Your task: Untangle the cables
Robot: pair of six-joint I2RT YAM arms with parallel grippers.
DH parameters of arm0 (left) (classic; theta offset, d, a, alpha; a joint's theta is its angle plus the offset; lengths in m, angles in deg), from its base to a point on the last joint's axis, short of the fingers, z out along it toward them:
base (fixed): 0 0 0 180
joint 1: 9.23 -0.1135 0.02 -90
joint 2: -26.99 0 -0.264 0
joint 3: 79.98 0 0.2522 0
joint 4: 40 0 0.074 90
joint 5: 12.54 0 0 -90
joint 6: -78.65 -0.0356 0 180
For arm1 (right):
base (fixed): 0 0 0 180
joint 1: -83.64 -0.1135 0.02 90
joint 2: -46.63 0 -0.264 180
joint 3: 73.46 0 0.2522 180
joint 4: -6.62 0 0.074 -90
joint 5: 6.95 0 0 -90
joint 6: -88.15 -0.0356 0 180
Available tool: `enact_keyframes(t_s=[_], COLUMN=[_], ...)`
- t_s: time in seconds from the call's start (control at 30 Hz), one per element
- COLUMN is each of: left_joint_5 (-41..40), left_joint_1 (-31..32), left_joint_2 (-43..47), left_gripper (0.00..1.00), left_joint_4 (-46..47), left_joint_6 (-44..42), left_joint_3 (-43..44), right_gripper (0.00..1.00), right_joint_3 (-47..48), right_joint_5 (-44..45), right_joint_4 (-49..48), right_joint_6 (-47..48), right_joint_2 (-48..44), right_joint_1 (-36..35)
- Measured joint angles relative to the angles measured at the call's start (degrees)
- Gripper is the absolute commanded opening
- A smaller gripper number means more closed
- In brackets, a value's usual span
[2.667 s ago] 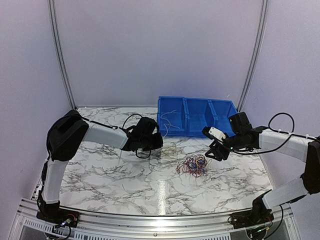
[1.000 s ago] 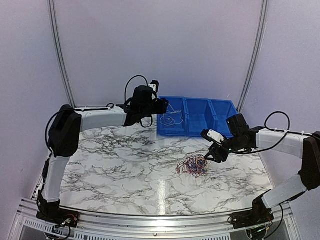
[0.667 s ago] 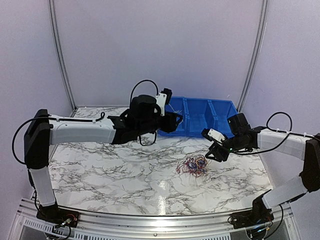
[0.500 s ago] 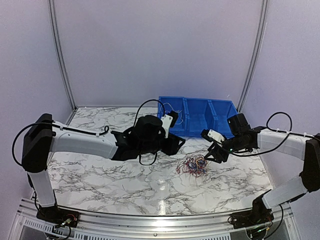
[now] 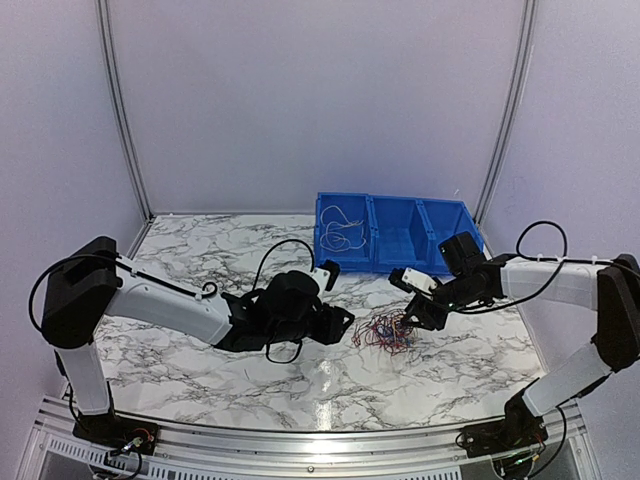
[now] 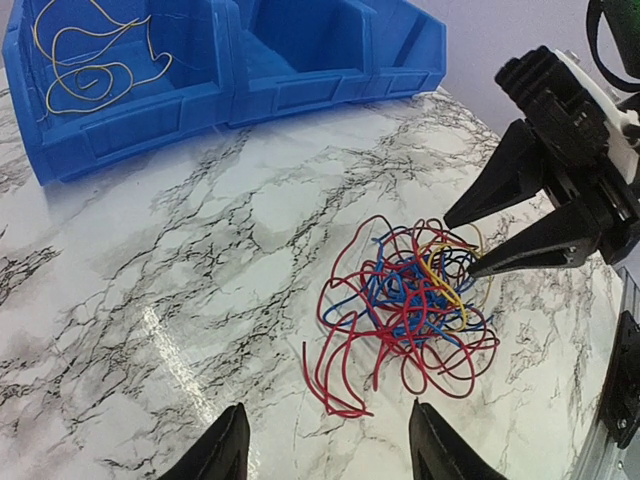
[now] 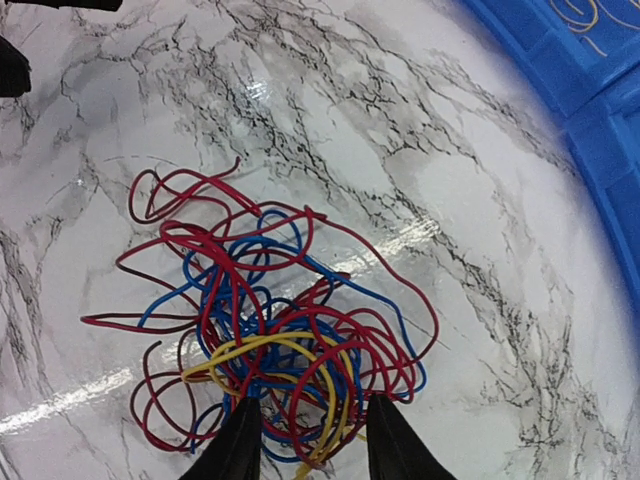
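The cables [image 5: 388,332] lie as a small tangle of red, blue and yellow wires [image 6: 410,300] on the marble table, right of centre. My right gripper [image 7: 312,445] stands over the bunch's right side, jaws partly apart, with yellow and red strands [image 7: 270,350] between the fingertips. It shows in the left wrist view as the right gripper [image 6: 468,240], tips at the tangle's edge. My left gripper [image 6: 330,450] hangs open just left of the bunch, a red loop [image 6: 335,380] in front of it and nothing between its fingers. A loose yellow-white wire [image 5: 338,228] lies in the left bin compartment.
A row of blue bins [image 5: 440,225] stands at the back right of the table, its front wall [image 6: 300,95] close behind the tangle. The left arm [image 5: 190,305] stretches low across the table's middle. The bin's corner [image 7: 600,80] is to the right gripper's upper right.
The left arm swung from by the bins to above the table beside the tangle. The right gripper slid left into the bunch and its jaws narrowed.
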Motion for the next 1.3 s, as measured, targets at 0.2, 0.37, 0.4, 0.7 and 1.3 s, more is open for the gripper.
enact_keyframes(t_s=[0.2, 0.37, 0.4, 0.7, 1.3], left_joint_5=[-0.15, -0.11, -0.11, -0.52, -0.87], left_joint_1=[1.01, 1.22, 1.22, 1.31, 1.31], left_joint_2=[0.0, -1.75, -2.32, -6.25, -23.78], left_gripper=[0.56, 0.57, 0.57, 0.61, 0.55], left_joint_4=[1.29, 2.32, 2.43, 11.26, 28.15], left_joint_6=[0.83, 0.63, 0.57, -0.48, 4.44], left_joint_3=[-0.13, 0.79, 1.14, 2.36, 15.45], right_gripper=[0.14, 0.0, 0.0, 0.0, 0.0], right_joint_3=[0.13, 0.22, 0.24, 0.44, 5.99], right_joint_5=[2.36, 2.8, 2.84, -4.59, -14.71], right_joint_4=[-1.68, -2.38, -2.45, -1.9, 3.21], right_joint_6=[-1.2, -1.68, -1.68, -1.73, -3.02], right_joint_2=[0.0, 0.0, -0.02, -5.75, -8.31], right_joint_1=[0.0, -0.02, -0.02, -0.04, -0.09])
